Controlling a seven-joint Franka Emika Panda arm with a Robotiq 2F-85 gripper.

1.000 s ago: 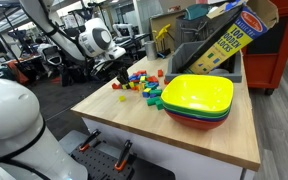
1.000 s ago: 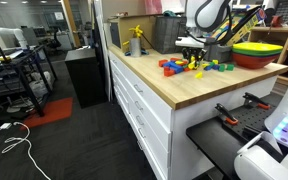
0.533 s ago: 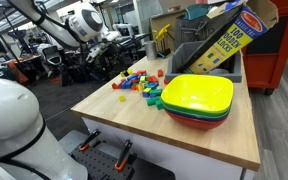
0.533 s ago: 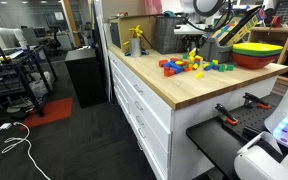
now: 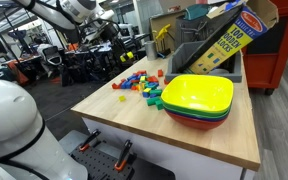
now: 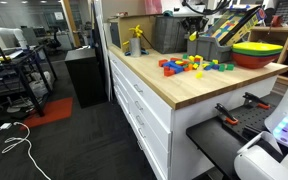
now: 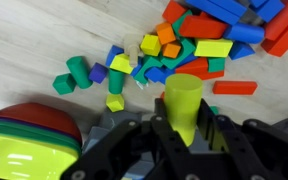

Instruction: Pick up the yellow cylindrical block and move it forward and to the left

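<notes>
The yellow cylindrical block [image 7: 182,103] is between my gripper's fingers [image 7: 182,128], which are shut on it. It hangs well above the wooden table [image 7: 44,40], over the near edge of the pile of coloured blocks [image 7: 189,45]. In an exterior view the gripper [image 6: 194,22] is raised high above the pile [image 6: 189,66], with the yellow block [image 6: 193,38] at its tip. In an exterior view the arm [image 5: 84,10] reaches in from the upper left over the pile [image 5: 142,84].
A stack of bowls with a yellow-green one on top [image 5: 197,98] [image 6: 256,52] [image 7: 29,145] stands beside the pile. A grey bin [image 5: 199,55] and a toy-block carton [image 5: 229,40] stand at the back. A loose yellow block [image 5: 121,97] lies near the table edge.
The gripper has risen from just above the block pile to well above the table, carrying the yellow cylindrical block up with it.
</notes>
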